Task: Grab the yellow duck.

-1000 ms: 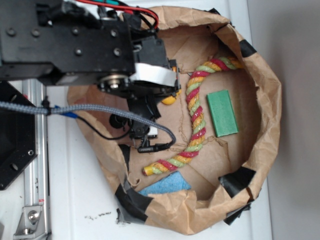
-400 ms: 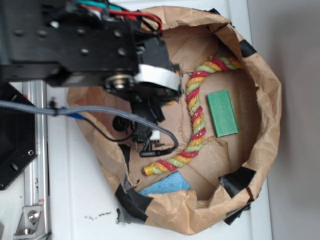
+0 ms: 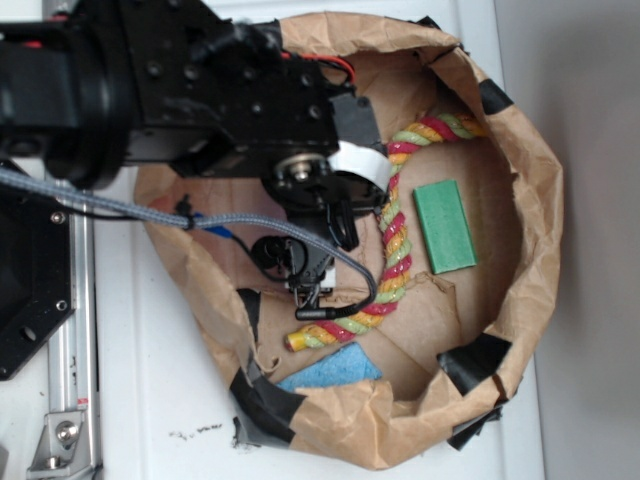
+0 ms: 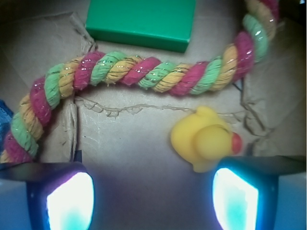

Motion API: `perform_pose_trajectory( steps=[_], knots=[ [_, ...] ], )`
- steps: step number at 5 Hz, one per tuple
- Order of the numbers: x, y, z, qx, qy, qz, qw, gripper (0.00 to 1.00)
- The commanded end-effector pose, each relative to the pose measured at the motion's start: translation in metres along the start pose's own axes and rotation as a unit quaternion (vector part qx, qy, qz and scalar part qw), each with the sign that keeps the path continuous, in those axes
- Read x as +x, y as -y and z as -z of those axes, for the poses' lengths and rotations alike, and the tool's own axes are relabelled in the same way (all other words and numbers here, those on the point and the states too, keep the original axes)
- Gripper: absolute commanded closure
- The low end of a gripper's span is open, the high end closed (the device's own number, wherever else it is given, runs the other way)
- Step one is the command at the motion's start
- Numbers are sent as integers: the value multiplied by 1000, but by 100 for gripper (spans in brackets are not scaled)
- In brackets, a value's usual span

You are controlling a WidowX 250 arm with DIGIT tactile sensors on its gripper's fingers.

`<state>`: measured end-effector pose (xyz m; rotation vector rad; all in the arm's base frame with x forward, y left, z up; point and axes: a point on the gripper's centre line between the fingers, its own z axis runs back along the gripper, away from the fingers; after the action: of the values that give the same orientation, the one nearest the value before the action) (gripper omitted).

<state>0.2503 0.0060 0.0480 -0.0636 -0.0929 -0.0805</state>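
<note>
Gripper (image 4: 152, 203) jaws stand wide apart, holding nothing; in the wrist view its two glowing pads (image 4: 71, 200) sit at the lower corners with bare cardboard between them. Just ahead of the right-hand pad in that view lies the yellow duck (image 4: 205, 139), its red-orange beak pointing right and its body almost touching the pad's upper edge. So the duck is off-centre: it sits toward the right-hand jaw, not midway between the two, and the coming close would likely need a sideways shift that way, then a short advance, to straddle it.

Beyond the duck, the twisted red-yellow-green rope (image 4: 144, 72) runs across the floor, close behind the duck's back but apart from it. Farther still rests the green block (image 4: 141, 19), touching the rope's far side or nearly so.

From the exterior view, the arm (image 3: 180, 90) covers the duck entirely; only the rope, the block and a blue sponge-like piece (image 3: 335, 368) show inside the crumpled brown paper basin (image 3: 530, 200), which stands on the white bench (image 3: 150, 400).
</note>
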Motion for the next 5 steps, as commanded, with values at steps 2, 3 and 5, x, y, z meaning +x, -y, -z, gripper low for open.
perform_pose_trajectory(
  steps=[2, 3, 5],
  knots=[
    [20, -5, -6, 16, 27, 4, 1000, 0],
    [19, -11, -7, 19, 31, -5, 999, 0],
    [20, -9, 0, 16, 23, 2, 1000, 0]
  ],
)
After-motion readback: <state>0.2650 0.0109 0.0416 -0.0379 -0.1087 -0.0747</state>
